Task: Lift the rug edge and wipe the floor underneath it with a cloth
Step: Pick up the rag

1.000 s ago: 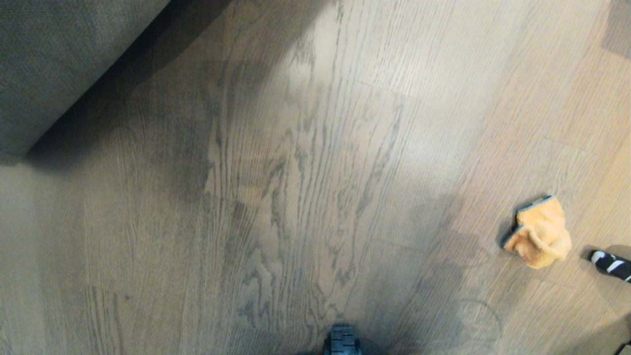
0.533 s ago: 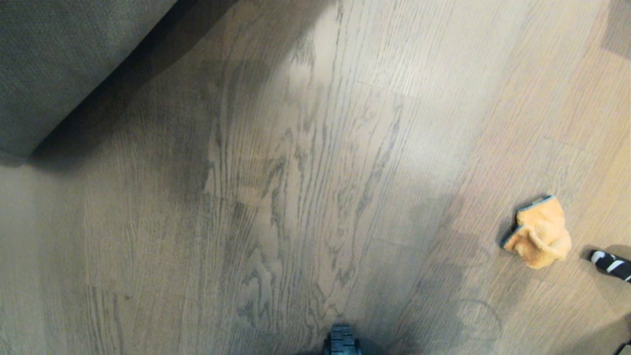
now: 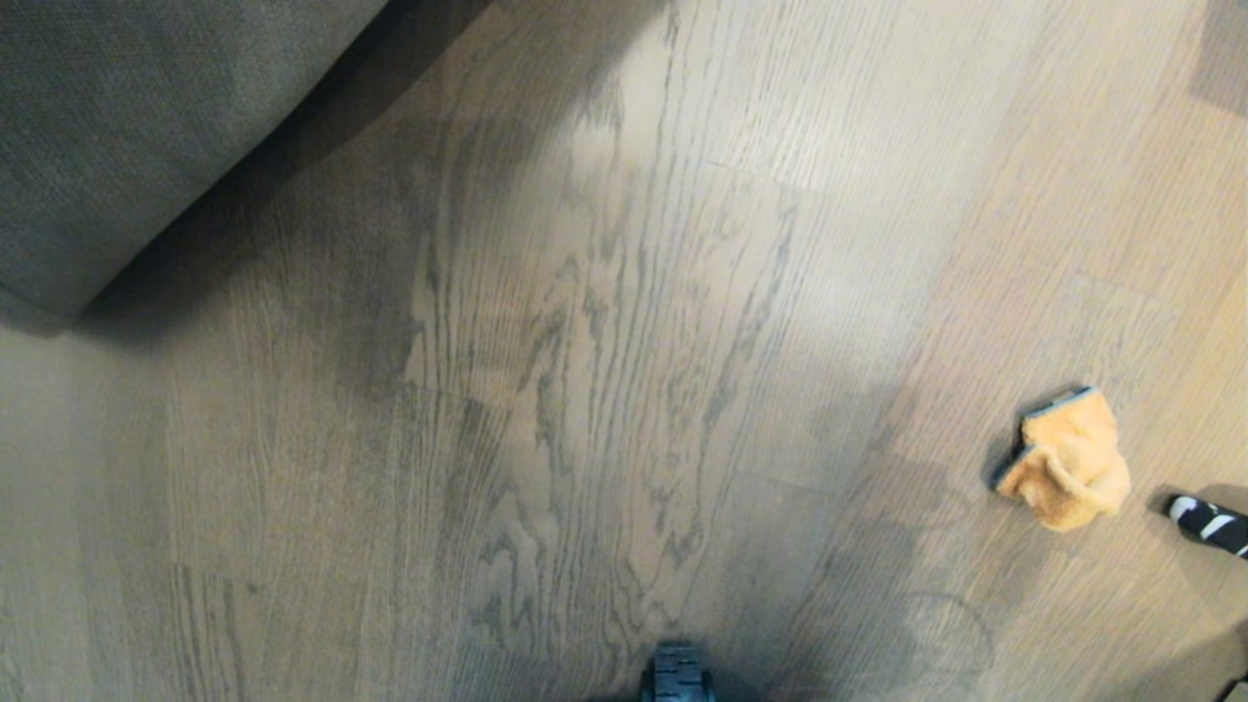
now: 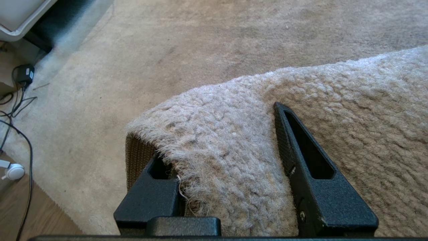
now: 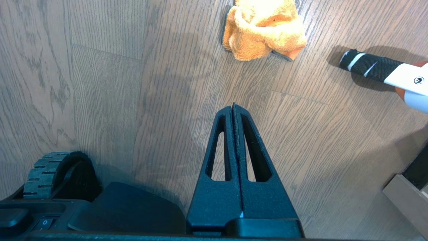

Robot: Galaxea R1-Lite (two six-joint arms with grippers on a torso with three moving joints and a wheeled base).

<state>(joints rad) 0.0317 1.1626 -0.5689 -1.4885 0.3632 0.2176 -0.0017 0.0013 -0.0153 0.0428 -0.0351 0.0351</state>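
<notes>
Surroundings: black cables [image 4: 13, 110] and a small black plug lay beside the carpet's far edge, with a white round object [image 4: 13, 171] on the boards close by.
Obstruction: a black-handled tool with white bands [image 5: 374, 68] lay on the planks just beside the cloth; a ridged wheel [image 5: 46, 172] of the base showed at the near side.
Furniture: a pale furniture corner [image 4: 20, 16] stood over the carpet's far corner.
Rug: the rug [image 4: 234, 150] was folded back, pale grey shaggy pile on top, tan woven backing exposed at the fold; in the head view its lifted underside [image 3: 117, 136] filled the upper-left corner, casting a shadow.
Left gripper: the left gripper [image 4: 220, 137] pinched the rug edge, one finger under the backing, the other pressed on the pile.
Floor: the floor [image 3: 604, 370] was grey-brown planks with dark wavy grain, bare in front of the robot.
Cloth: the cloth [image 3: 1068, 463] sat crumpled on the planks at the right, orange-yellow with dark edging, touching nothing else.
Right gripper: the right gripper [image 5: 233, 107] hung above the planks near the cloth, fingers pressed together, holding nothing.
</notes>
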